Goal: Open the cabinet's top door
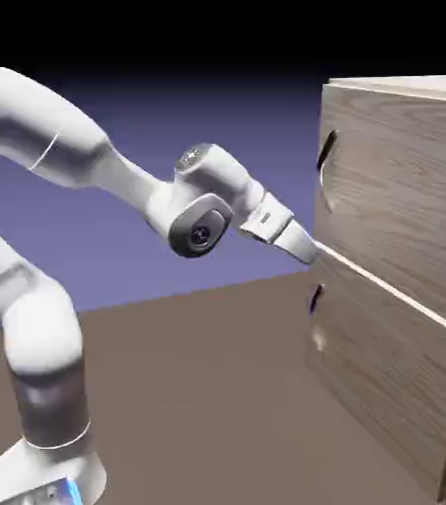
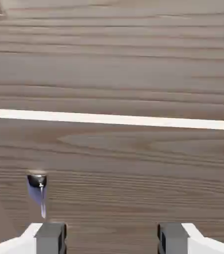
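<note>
At the cabinet's (image 1: 405, 256) front, the white arm's gripper (image 1: 311, 249) noses against the pale seam between the two wood-grain panels, jaws spread wide and holding nothing. Up at one o'clock from it, the top door (image 1: 405, 187) sits shut, its curved dark handle (image 1: 326, 153) untouched. Down at six o'clock, the lower panel's handle (image 1: 315, 298) hangs near the brown counter (image 1: 207, 395).

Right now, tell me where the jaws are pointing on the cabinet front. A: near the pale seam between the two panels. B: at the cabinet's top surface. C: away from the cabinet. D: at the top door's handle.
A: the gripper sits at the pale seam, below the top door's handle, holding nothing.
</note>
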